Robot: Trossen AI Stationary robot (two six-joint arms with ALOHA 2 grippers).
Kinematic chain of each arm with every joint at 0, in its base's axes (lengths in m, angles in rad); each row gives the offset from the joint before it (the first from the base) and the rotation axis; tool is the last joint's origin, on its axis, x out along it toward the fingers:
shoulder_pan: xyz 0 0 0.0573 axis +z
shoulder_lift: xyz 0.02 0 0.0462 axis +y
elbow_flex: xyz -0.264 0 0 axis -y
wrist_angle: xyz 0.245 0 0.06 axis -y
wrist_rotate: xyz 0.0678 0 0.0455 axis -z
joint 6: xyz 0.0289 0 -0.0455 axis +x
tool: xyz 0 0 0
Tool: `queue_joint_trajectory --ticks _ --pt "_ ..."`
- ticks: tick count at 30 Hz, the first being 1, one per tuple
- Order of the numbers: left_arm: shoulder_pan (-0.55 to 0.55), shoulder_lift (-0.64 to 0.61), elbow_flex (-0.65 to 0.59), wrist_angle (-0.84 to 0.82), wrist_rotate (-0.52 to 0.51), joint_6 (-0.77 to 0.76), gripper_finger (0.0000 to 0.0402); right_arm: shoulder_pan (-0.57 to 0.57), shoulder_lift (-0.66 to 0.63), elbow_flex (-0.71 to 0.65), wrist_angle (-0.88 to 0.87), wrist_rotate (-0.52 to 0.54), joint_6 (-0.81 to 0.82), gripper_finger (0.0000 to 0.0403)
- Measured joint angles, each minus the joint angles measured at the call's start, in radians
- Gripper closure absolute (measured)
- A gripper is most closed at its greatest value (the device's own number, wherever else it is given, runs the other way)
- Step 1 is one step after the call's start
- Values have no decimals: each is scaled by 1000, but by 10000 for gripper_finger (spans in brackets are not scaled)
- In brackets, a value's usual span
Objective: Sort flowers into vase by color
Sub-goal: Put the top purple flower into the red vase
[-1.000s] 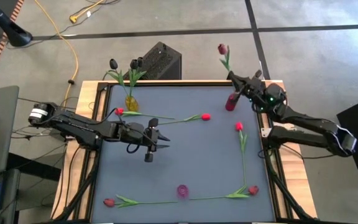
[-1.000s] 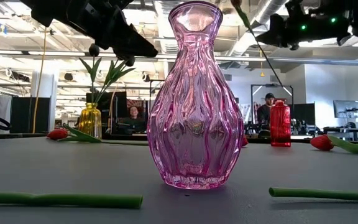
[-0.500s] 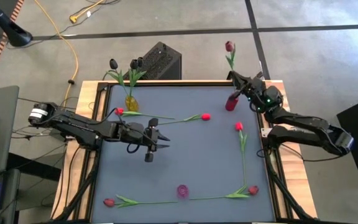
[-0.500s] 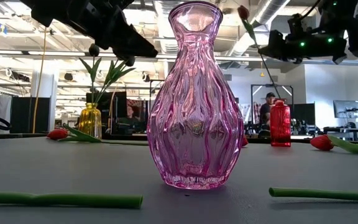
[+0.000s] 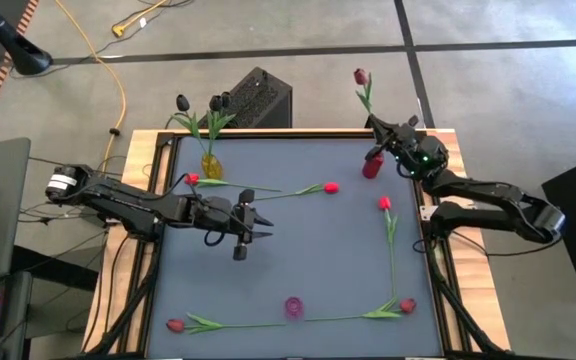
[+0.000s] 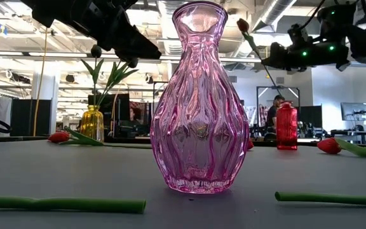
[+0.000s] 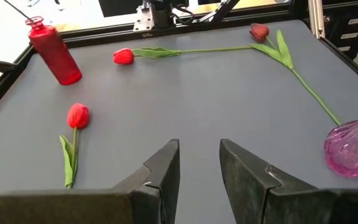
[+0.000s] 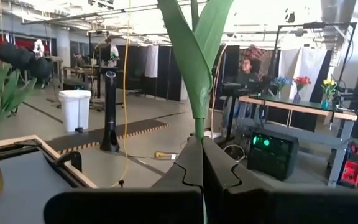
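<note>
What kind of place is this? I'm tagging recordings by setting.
Probably a robotics lab in an open industrial workspace. The low view shows exposed ceiling ducts and monitors; the right wrist view shows a concrete floor and a person at a workbench.

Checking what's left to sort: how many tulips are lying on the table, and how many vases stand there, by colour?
Tulips lying on the table: 5
Yellow vase: 1
Red vase: 1
Pink vase: 1
Total: 8

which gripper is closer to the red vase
Right. The right gripper holds a tulip by the stem just beside the red vase at the table's far right corner. The left gripper hovers mid-table, well away.
</note>
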Motion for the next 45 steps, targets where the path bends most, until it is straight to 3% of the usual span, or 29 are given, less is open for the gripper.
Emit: queue_joint_trajectory --ticks 13,24,45 --pt "0 0 0 0 -1 8 299 0 47 0 13 -1 -1 382" --pt "0 0 0 -30 -1 17 299 0 -49 0 -96 0 -1 370" --pt "0 0 0 -29 0 32 299 6 -232 0 -442 0 -72 263"
